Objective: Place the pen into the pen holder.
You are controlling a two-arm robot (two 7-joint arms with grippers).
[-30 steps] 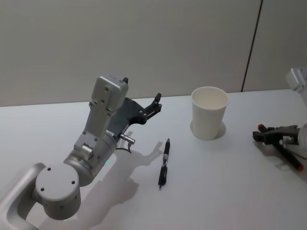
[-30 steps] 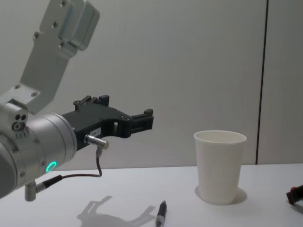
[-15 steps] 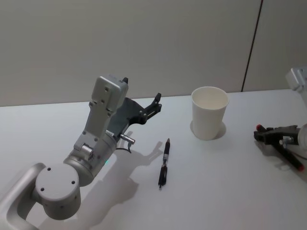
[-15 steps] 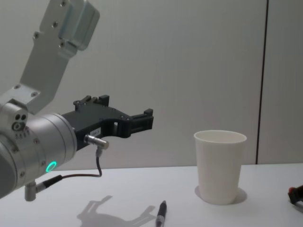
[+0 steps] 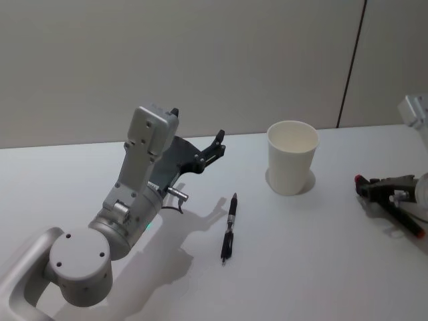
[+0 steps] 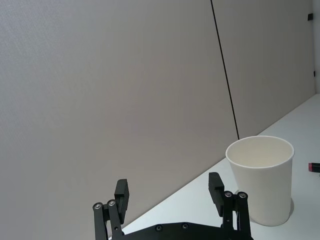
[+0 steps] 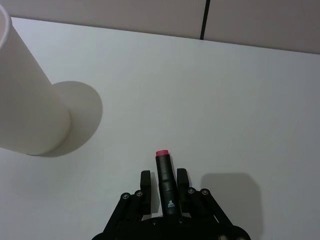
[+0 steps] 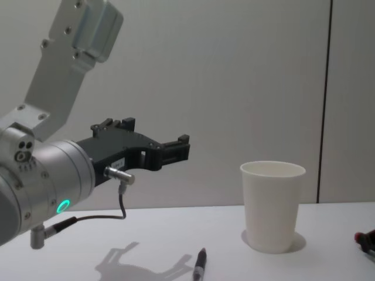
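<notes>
The pen holder (image 5: 291,167) is a white paper cup standing upright and empty at the table's back centre, also seen in the chest view (image 8: 272,205) and both wrist views (image 6: 262,175) (image 7: 25,100). My right gripper (image 5: 372,188) sits low at the table's right edge, closing on a dark pen (image 7: 165,175) with a red tip; that red tip (image 8: 360,237) points toward the cup. A second, black pen (image 5: 229,227) lies flat on the table left of the cup (image 8: 200,264). My left gripper (image 5: 217,144) hangs open and empty above the table, left of that pen (image 6: 170,192).
The white table (image 5: 301,267) runs back to a plain grey wall (image 5: 200,60) with a dark vertical seam. My left arm's large silver body (image 5: 114,227) fills the near left side. Bare table lies between the cup and the right gripper.
The right gripper with its pen has shifted very slightly. The left arm, the cup and the black pen on the table have not moved.
</notes>
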